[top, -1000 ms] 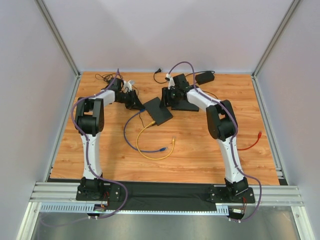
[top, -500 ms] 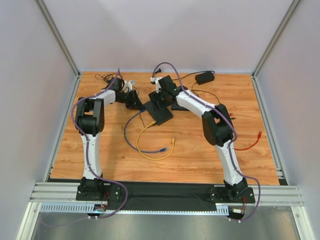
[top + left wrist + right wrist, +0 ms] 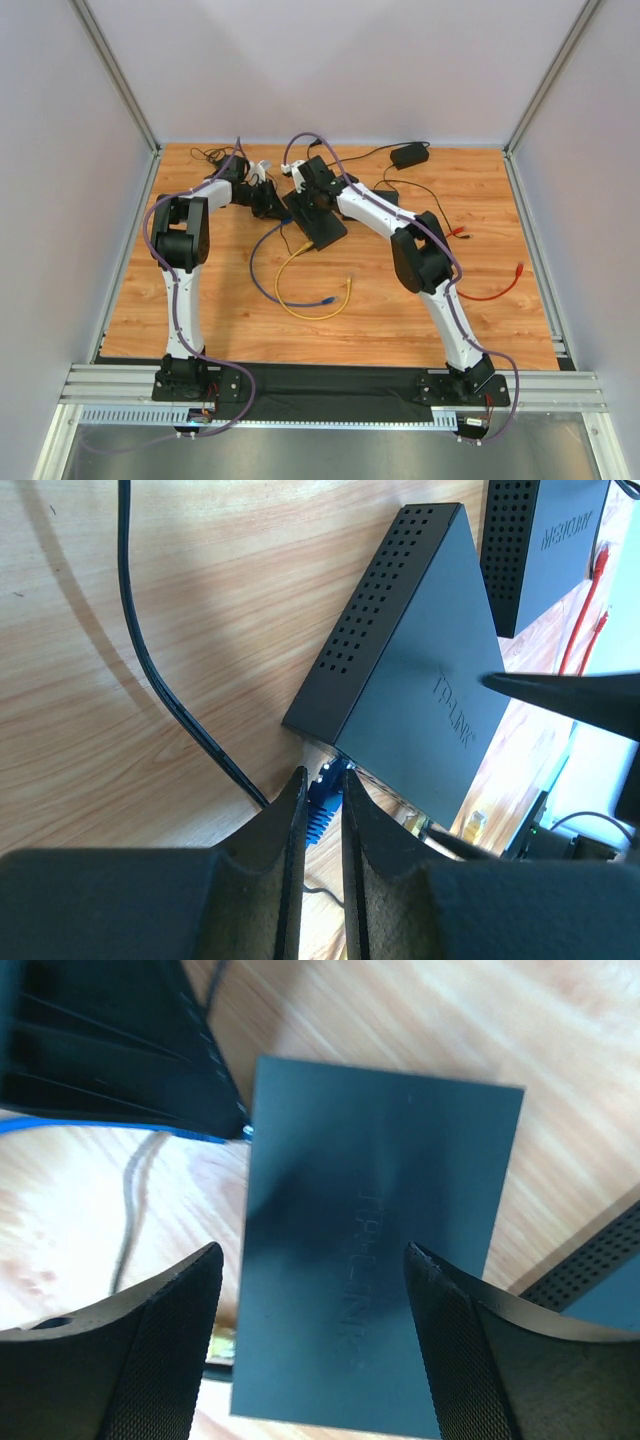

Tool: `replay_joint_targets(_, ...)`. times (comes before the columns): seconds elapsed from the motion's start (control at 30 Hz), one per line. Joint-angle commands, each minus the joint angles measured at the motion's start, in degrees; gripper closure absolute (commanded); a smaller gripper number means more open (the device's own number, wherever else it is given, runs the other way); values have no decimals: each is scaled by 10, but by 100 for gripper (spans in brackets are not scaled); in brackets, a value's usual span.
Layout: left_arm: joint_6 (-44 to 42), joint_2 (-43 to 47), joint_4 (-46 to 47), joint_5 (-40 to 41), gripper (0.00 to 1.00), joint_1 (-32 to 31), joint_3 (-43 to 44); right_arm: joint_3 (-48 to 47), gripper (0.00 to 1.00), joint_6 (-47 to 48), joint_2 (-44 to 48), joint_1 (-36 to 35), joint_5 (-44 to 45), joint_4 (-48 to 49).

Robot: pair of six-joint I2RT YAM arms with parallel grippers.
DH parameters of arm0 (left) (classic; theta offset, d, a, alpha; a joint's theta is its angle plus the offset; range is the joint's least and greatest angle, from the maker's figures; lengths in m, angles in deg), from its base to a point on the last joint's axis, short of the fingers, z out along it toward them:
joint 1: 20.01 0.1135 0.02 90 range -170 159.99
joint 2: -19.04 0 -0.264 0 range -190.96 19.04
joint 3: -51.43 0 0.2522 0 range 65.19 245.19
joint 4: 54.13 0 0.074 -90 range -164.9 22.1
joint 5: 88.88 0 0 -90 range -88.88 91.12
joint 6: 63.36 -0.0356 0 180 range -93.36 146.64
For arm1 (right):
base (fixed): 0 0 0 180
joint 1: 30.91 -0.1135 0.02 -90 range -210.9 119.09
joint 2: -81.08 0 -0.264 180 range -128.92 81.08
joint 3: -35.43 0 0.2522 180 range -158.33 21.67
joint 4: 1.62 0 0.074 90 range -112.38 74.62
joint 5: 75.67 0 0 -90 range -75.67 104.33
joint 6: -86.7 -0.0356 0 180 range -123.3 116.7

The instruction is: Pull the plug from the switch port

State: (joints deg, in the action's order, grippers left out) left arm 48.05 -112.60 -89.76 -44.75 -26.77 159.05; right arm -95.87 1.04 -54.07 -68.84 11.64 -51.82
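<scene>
Blue plug (image 3: 322, 802) is seen at the near corner of the switch (image 3: 420, 680), still seated at the port edge. The switch lies flat on the table (image 3: 400, 300), in its far middle part.

Change from a second ago: the right arm has been swung leftward, away from the second black box (image 3: 545, 540), and is now placed over the switch. No shift is noted in the left arm, the switch or the loose cables.

Left gripper (image 3: 321, 780): fingers (image 3: 285, 830) drawn nearly together, a narrow gap only, with the blue plug pinched between them just beside the switch's corner.

Right gripper (image 3: 312, 1260): fingers (image 3: 170, 1350) spread wide, one on each side of the switch top in the right wrist view. Contact with the switch cannot be told.

A black cable (image 3: 160, 670) is run across the table beside the switch. A blue cable (image 3: 265, 280) and a yellow cable (image 3: 300, 300) are looped nearer the bases, and a red cable (image 3: 495, 290) lies well apart to the right.
</scene>
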Motion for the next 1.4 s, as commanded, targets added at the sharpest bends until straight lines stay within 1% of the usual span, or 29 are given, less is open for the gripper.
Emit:
replay_joint_targets(0.0, -12, -6, -29, 57, 100, -10, 1, -19, 26, 11, -20, 1, 13, -15)
replay_joint_targets(0.2, -11, -5, -27, 55, 100, -10, -1, -19, 27, 6, -31, -3, 11, -11)
replay_joint_targets(0.33, -12, -4, -27, 55, 100, -10, -1, -38, 28, 3, -45, -4, 9, -23)
replay_joint_targets(0.5, -12, -4, -27, 55, 100, -10, -2, -49, 28, -5, -56, -5, 18, -28)
replay_joint_targets(0.77, -13, -2, -27, 54, 100, -11, -3, -63, 28, 1, -72, -7, 9, -41)
replay_joint_targets(0.93, -13, -2, -26, 55, 100, -10, -3, -78, 29, 5, -84, -8, 26, -54)
replay_joint_targets(0.97, -13, -1, -26, 55, 100, -10, -3, -81, 29, 5, -89, -9, 44, -57)
replay_joint_targets(1.13, -13, 3, -22, 55, 100, -10, -12, -101, 30, -6, -106, -11, 71, -65)
replay_joint_targets(1.2, -10, 6, -18, 56, 100, -10, -18, -98, 31, -17, -106, -11, 86, -62)
replay_joint_targets(1.3, -10, 9, -15, 51, 100, -10, -21, -79, 33, -21, -100, -12, 81, -46)
replay_joint_targets(1.37, -11, 11, -15, 53, 100, -10, -25, -74, 33, -28, -100, -13, 102, -42)
